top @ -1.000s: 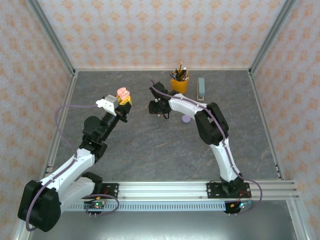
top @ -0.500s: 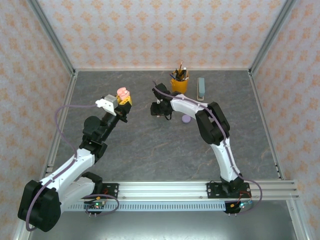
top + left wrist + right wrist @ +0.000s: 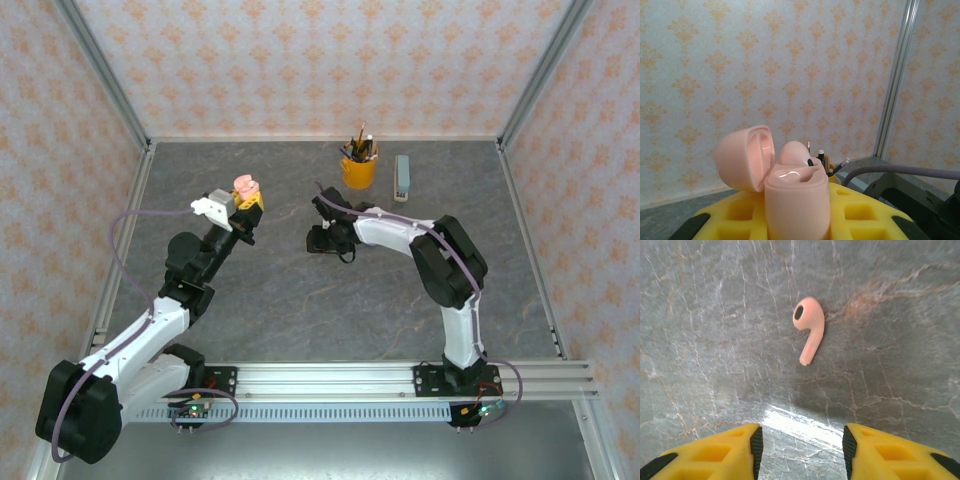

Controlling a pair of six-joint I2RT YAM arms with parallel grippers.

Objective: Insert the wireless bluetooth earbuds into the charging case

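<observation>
A pale pink charging case (image 3: 797, 200) stands upright with its lid (image 3: 745, 157) swung open to the left. One pink earbud (image 3: 796, 152) sits in it. My left gripper (image 3: 797, 222) is shut on the case and holds it above the table; from above the case (image 3: 245, 185) shows at the tip of the left gripper (image 3: 244, 203). A second pale pink earbud (image 3: 809, 329) lies flat on the grey table, stem pointing toward my right gripper (image 3: 801, 450). That gripper is open, hovering just short of the earbud, nothing between its yellow fingers (image 3: 730, 450). From above, the right gripper (image 3: 322, 240) is mid-table.
A yellow cup of pencils (image 3: 358, 168) and a grey-green box (image 3: 402, 177) stand at the back of the table. Patterned walls with metal posts (image 3: 110, 80) enclose the marbled grey table (image 3: 300, 300).
My right arm has swung nearer, its gripper moving from the back middle toward mid-table; the arm now covers a small lilac disc seen earlier. The left arm and pink case have not moved.
</observation>
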